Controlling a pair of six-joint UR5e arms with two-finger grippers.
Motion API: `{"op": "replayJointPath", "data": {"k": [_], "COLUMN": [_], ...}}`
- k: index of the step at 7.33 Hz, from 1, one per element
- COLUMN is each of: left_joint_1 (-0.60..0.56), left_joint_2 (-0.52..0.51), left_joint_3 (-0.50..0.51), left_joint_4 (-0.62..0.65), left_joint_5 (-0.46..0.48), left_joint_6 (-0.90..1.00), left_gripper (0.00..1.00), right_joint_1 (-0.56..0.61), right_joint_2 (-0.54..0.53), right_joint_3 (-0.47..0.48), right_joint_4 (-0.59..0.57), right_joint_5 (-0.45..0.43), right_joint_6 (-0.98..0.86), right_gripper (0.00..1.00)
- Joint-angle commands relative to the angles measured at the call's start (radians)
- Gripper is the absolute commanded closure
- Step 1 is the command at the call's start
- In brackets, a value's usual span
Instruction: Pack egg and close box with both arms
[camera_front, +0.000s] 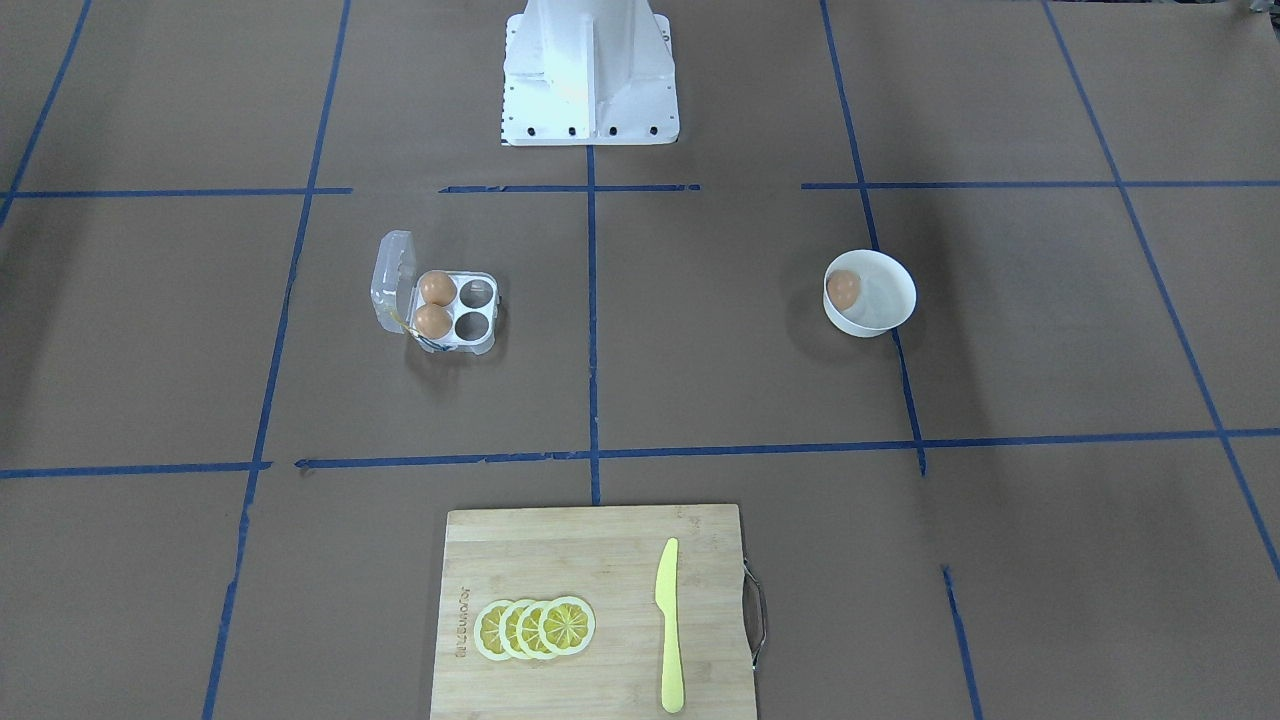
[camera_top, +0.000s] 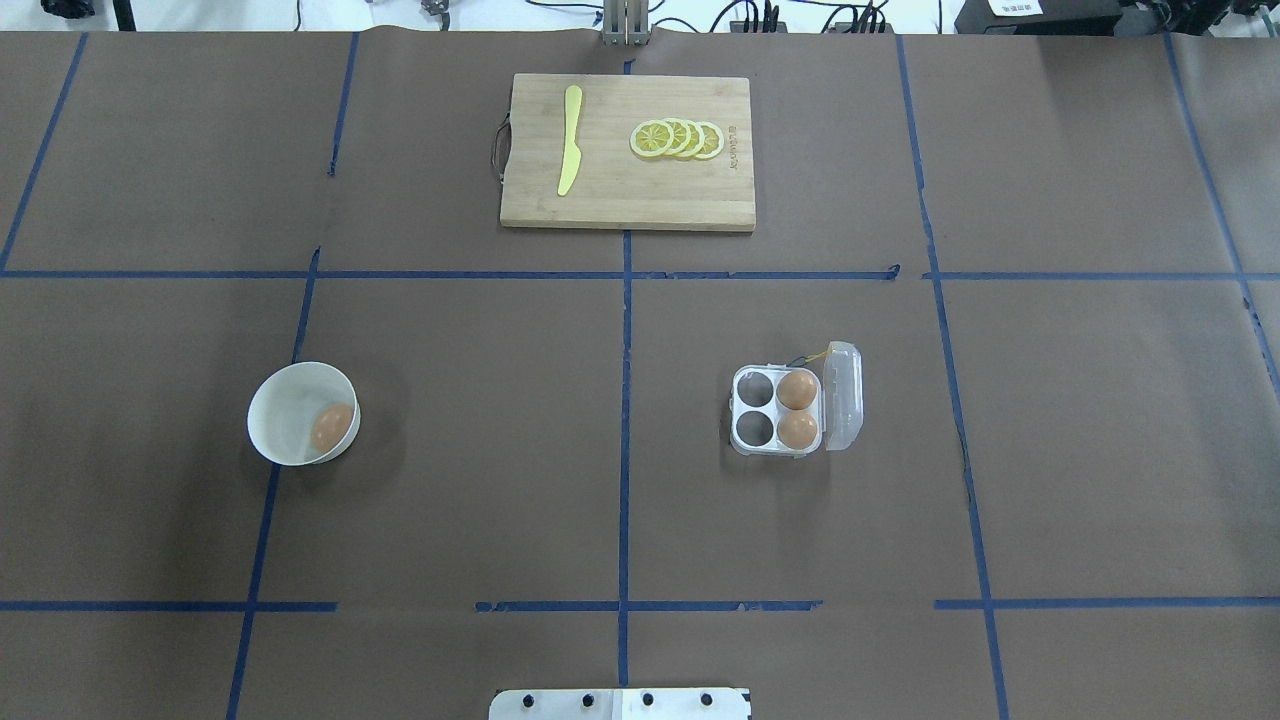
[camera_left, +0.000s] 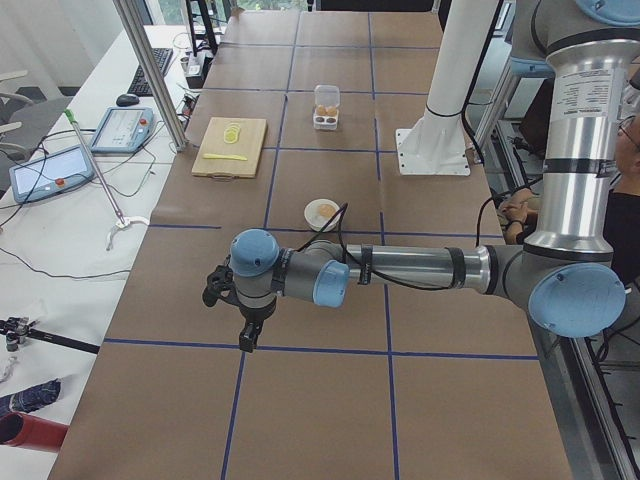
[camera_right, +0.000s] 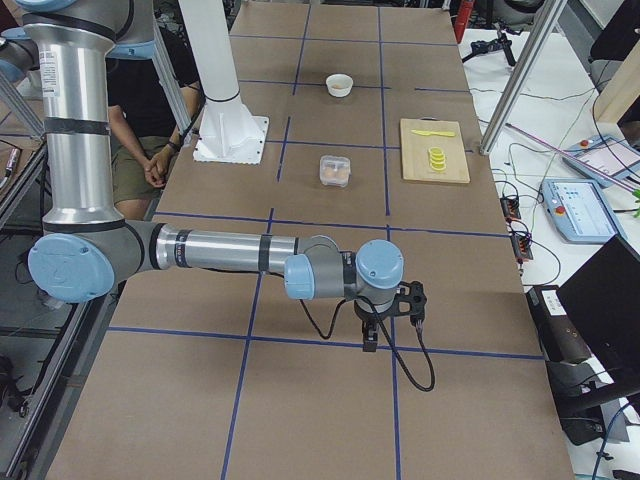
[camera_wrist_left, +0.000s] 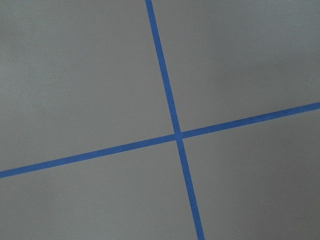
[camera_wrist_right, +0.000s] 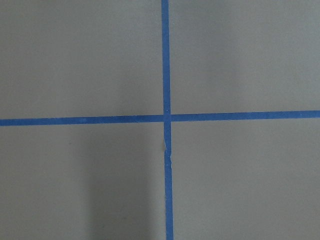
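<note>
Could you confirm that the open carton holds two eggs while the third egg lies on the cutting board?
Not quite: the third egg lies in the white bowl, not on the board, as the overhead view shows. The open carton does hold two eggs.

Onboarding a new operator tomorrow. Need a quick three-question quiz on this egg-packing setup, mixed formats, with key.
1. True or false: the lid of the box stands open.
2. How many eggs sit in the box's cells? A) one B) two C) four
3. Fill in: the loose egg lies in the white ____.

Key: 1 true. 2 B. 3 bowl.
</note>
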Motion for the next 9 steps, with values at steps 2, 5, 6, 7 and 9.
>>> {"op": "replayJointPath", "data": {"k": [2, 5, 6, 7, 9], "left_joint_1": [0.0, 0.105, 0.183, 0.249, 0.36], "left_joint_2": [0.0, -0.038, -0.049, -0.051, -0.035], "left_joint_3": [-0.002, -0.113, -0.185, -0.249, -0.301], "left_joint_4": [0.0, -0.012, -0.012, -0.015, -0.133], "left_joint_5": [-0.001, 0.004, 0.007, 0.005, 0.014], "left_joint_6": [-0.004, -0.144, -0.265, -0.384, -0.651], "left_gripper": [0.0, 0.0, 0.0, 0.0, 0.0], "right_joint_1": [0.0, 0.0, 0.0, 0.0, 0.0], "right_joint_2": [-0.002, -0.002, 0.001, 0.011, 0.0], "right_joint_3": [0.002, 0.026, 0.028, 0.028, 0.029], "right_joint_4": [0.002, -0.002, -0.005, -0.014, -0.007], "right_joint_5": [-0.002, -0.007, -0.004, -0.007, -0.002], "right_joint_6": [0.0, 0.013, 0.014, 0.015, 0.015], "right_gripper": [0.0, 0.0, 0.0, 0.0, 0.0]}}
